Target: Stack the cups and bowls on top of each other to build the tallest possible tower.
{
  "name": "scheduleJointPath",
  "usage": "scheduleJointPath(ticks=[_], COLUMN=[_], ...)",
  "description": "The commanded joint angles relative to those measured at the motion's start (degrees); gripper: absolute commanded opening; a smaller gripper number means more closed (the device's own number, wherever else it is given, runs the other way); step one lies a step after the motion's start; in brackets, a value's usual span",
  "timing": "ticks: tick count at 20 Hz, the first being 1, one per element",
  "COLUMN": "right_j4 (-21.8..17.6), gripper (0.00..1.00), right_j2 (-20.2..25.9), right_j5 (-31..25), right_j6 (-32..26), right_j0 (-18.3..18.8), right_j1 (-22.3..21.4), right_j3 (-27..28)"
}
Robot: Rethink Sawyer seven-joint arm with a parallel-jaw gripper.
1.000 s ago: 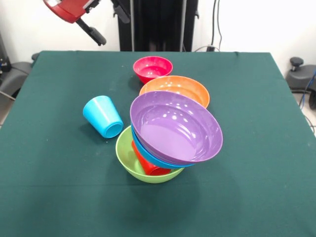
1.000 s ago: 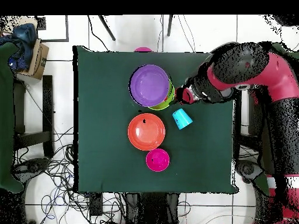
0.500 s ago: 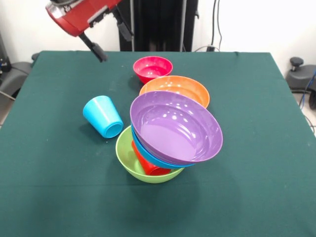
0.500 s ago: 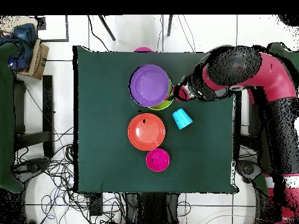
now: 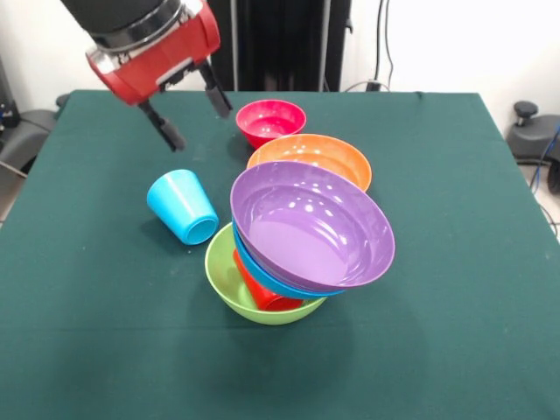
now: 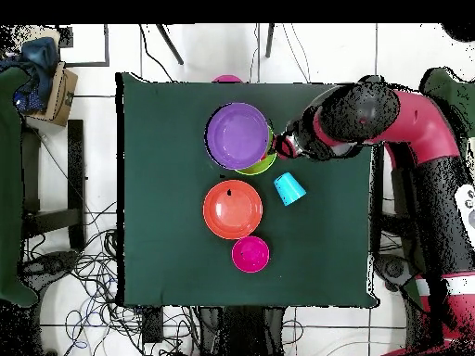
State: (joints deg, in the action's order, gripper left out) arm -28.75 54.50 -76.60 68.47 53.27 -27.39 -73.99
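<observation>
Bright, even light (glossy highlights)

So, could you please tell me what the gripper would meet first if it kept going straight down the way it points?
Probably the green bowl with the stack in it, below the open gripper; otherwise the table. Depth is unclear.

Purple bowl (image 6: 237, 135) tops tower; blue cup (image 6: 289, 188) beside orange bowl (image 6: 232, 209).
</observation>
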Motion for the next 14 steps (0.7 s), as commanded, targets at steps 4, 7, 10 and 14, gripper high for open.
scheduleJointPath(ticks=[4,7,10,14], right_j4=[-10.6,-11.6,-12.3,-13.7], gripper=[1.0,1.0,1.0,1.0], right_j2=[-4.4,-4.3,-4.3,-4.5], right_j5=[7.8,8.4,8.7,9.6], right_j6=[-15.8,-16.6,-17.3,-17.4], right_j0=[-2.7,-2.2,-2.0,-2.0], right_j1=[6.5,6.8,7.5,8.2], right_j3=[-0.9,-1.0,-0.7,-0.4])
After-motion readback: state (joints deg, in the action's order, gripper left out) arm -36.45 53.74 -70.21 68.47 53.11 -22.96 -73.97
